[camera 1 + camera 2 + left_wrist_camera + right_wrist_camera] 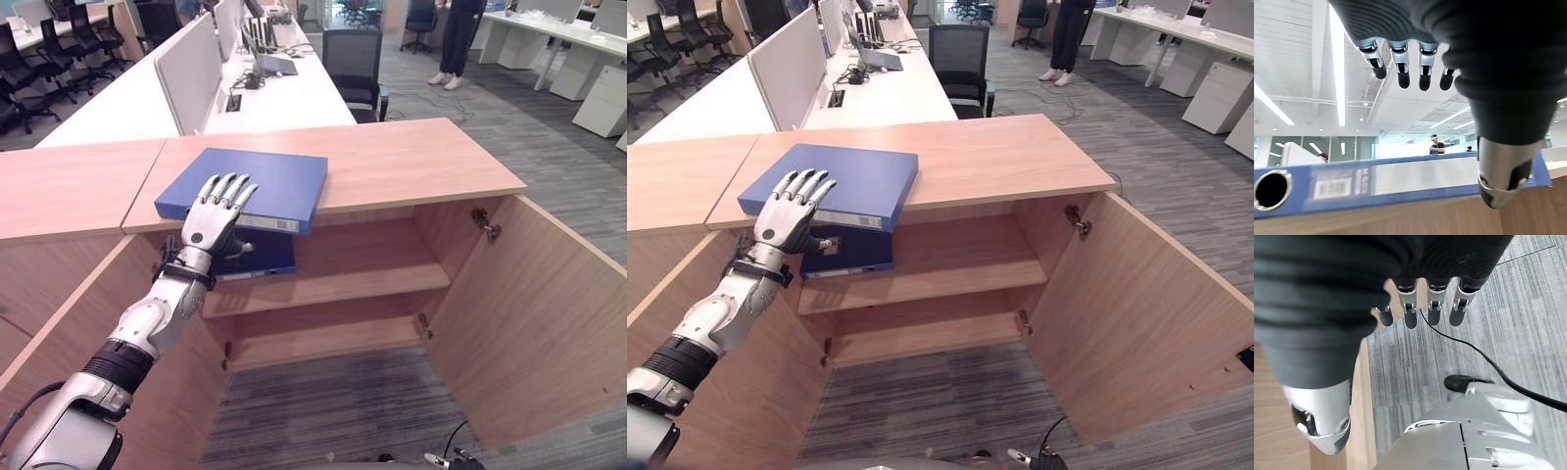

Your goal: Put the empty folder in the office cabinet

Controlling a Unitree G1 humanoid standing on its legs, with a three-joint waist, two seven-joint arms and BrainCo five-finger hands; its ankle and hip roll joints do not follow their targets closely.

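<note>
My left hand (pixel 217 211), fingers straight, hovers above the folder (pixel 257 184) overhanging the cabinet (pixel 411 162) top, so I'd clamp its near edge (thumb beneath) before lowering toward the shelf (pixel 343 279) below.

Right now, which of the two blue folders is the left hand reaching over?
The lighter blue folder on the cabinet top; the left hand hovers open above it. The darker folder lies on the upper shelf.
</note>
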